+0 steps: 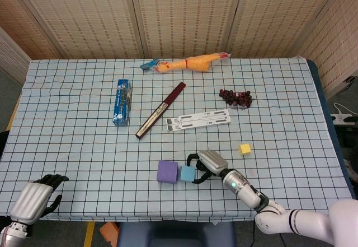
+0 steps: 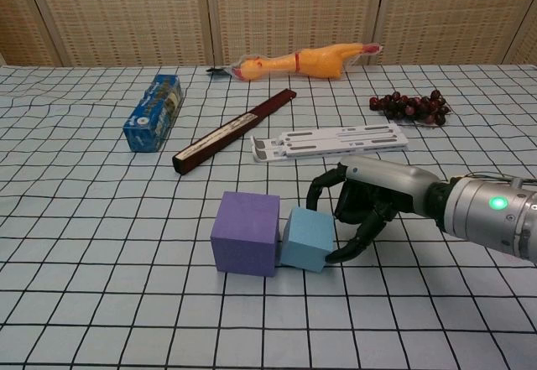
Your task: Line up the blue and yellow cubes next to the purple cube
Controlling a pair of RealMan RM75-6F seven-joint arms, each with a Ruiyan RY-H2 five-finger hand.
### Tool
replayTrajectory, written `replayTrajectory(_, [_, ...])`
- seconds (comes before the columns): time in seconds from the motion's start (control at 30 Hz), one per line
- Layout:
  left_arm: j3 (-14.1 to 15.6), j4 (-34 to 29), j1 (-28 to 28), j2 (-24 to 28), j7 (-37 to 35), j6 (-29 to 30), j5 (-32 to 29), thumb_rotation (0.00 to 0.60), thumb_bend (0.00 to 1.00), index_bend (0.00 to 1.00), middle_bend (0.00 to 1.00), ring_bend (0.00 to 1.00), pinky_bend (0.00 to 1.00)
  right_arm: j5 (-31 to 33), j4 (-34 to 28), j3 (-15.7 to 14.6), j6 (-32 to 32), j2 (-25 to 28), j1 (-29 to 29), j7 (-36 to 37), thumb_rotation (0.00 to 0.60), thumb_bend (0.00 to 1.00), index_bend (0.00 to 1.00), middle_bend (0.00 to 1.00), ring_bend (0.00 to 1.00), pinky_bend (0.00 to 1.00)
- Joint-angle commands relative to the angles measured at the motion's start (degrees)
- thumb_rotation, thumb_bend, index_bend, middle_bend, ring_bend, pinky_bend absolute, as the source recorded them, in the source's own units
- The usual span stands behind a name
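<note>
Light blue foam cube (image 2: pixel 306 238) touches purple foam cube (image 2: pixel 245 232), right robot hand (image 2: pixel 357 206) curled around it; small yellow cube (image 1: pixel 244 148) well apart on checkered cloth surface (image 1: pixel 72 140); left robot hand (image 1: pixel 34 197) curled, holding nothing.

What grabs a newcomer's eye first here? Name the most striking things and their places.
The right hand, at the near middle of the checked tablecloth, cups a light blue foam cube set against a larger purple foam cube. Far back lies a bright yellow rubber chicken.

left hand (image 1: pixel 32 199) in view, wrist partly cut off
</note>
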Motion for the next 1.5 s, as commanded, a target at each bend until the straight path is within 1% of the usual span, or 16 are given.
replayTrajectory(0.03, [0.06, -0.06, 0.06, 0.04, 0.00, 0.17, 0.19, 0.600, 0.44, 0.31, 0.33, 0.30, 0.59, 0.05, 0.50, 0.12, -0.22, -0.40, 0.30, 0.43, 0.600, 0.00, 0.60, 0.97, 0.88, 1.00])
replayTrajectory(0.47, [0.11, -0.08, 0.06, 0.13, -0.22, 0.18, 0.41, 0.600, 0.44, 0.31, 0.33, 0.30, 0.59, -0.18, 2.83, -0.16, -1.22, -1.98, 1.42, 2.38, 0.600, 0.00, 0.60, 0.97, 0.88, 1.00])
replayTrajectory(0.77, [0.11, -0.07, -0.02, 0.11, -0.27, -0.06, 0.33, 0.600, 0.44, 0.31, 0.33, 0.30, 0.59, -0.73, 2.82, -0.82, -1.37, -1.79, 1.63, 3.18, 0.600, 0.00, 0.51, 0.97, 0.88, 1.00])
replayTrajectory(1.03, [0.14, -0.12, -0.10, 0.08, -0.13, -0.33, 0.24, 0.600, 0.44, 0.31, 0.33, 0.30, 0.59, -1.44, 1.79, -1.31, -0.60, -0.61, 1.48, 3.26, 0.600, 0.00, 0.41, 0.97, 0.88, 1.00])
replayTrajectory(1.23, [0.20, -0.13, -0.11, 0.03, 0.10, -0.42, 0.29, 0.600, 0.44, 0.31, 0.33, 0.31, 0.59, -1.80, 1.00, -1.66, 0.14, 0.45, 1.19, 3.09, 0.600, 0.00, 0.36, 0.97, 0.88, 1.00])
replayTrajectory(1.33, [0.15, -0.12, -0.12, 0.01, 0.12, -0.35, 0.34, 0.600, 0.44, 0.31, 0.34, 0.31, 0.59, -2.18, -0.16, -2.18, 0.63, 1.74, 0.80, 3.02, 0.600, 0.00, 0.35, 0.97, 0.88, 1.00])
replayTrajectory(1.43, [0.18, -0.15, -0.13, 0.00, 0.17, -0.40, 0.35, 0.600, 0.44, 0.31, 0.34, 0.31, 0.59, -2.44, -2.27, -2.87, 1.56, 3.50, 0.12, 1.69, 0.600, 0.00, 0.36, 0.97, 0.88, 1.00])
replayTrajectory(1.47, [0.20, -0.14, -0.13, 0.01, 0.18, -0.42, 0.35, 0.600, 0.44, 0.31, 0.34, 0.31, 0.59, -2.33, -2.69, -2.94, 2.50, 3.81, -0.32, 0.12, 0.600, 0.01, 0.37, 0.97, 0.89, 1.00])
replayTrajectory(1.5, [0.21, -0.15, -0.10, -0.03, 0.25, -0.38, 0.36, 0.600, 0.44, 0.31, 0.34, 0.31, 0.59, -1.98, -2.59, -2.90, 4.82, 3.60, -1.26, -3.97, 0.600, 0.03, 0.38, 0.97, 0.89, 1.00])
